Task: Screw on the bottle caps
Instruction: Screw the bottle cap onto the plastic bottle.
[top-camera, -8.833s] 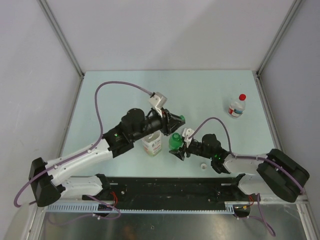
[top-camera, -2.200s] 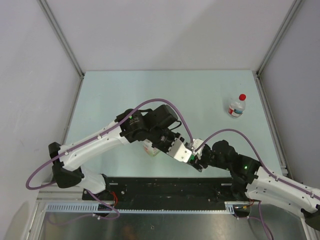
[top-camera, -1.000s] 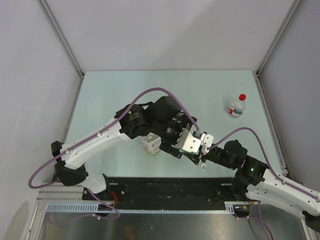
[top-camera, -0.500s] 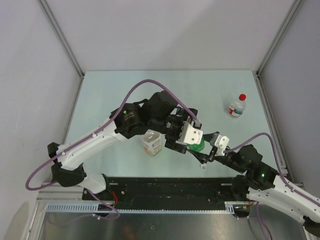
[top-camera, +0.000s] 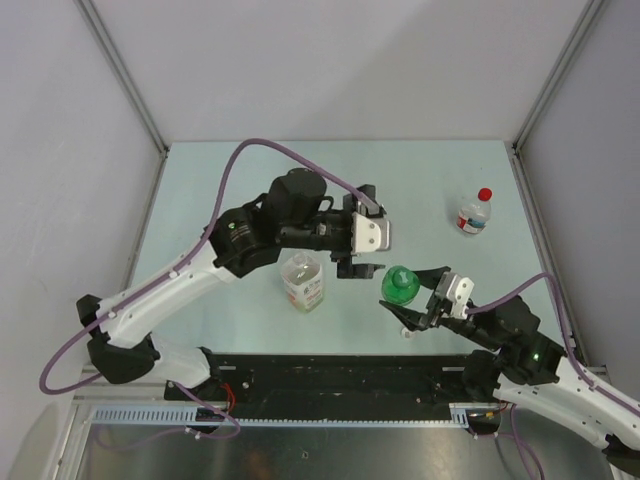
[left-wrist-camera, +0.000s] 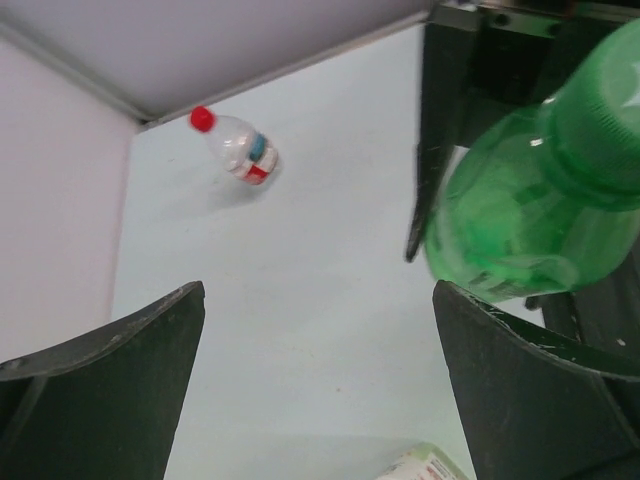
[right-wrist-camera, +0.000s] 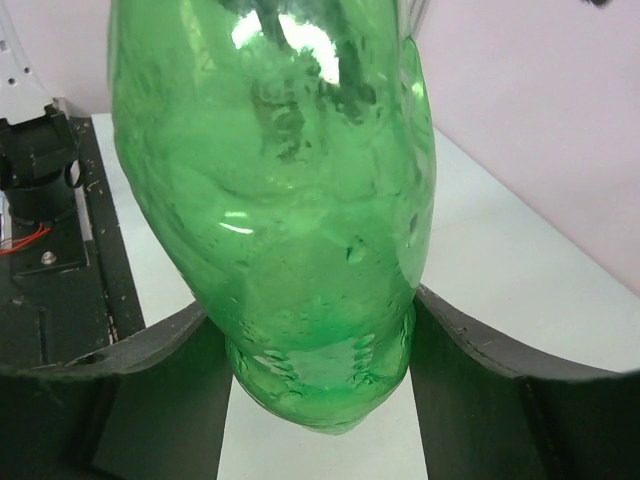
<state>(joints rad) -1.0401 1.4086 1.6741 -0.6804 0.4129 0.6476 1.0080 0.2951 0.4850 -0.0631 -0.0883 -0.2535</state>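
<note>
Top external, pale table (top-camera: 250, 180), grey walls (top-camera: 340, 70)

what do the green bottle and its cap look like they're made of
Green bottle: likely thin tinted plastic, see-through and glossy; bright glints sit on it, shapes show through the wall, and the surface looks crinkled and dented. Green cap: probably stiffer opaque plastic, smooth with a slight sheen; nothing shows through it.

The green bottle (top-camera: 400, 285) in the right tool (top-camera: 410, 297) and clear bottle (top-camera: 303, 283) block mid-table; far table (top-camera: 330, 170) open.
</note>
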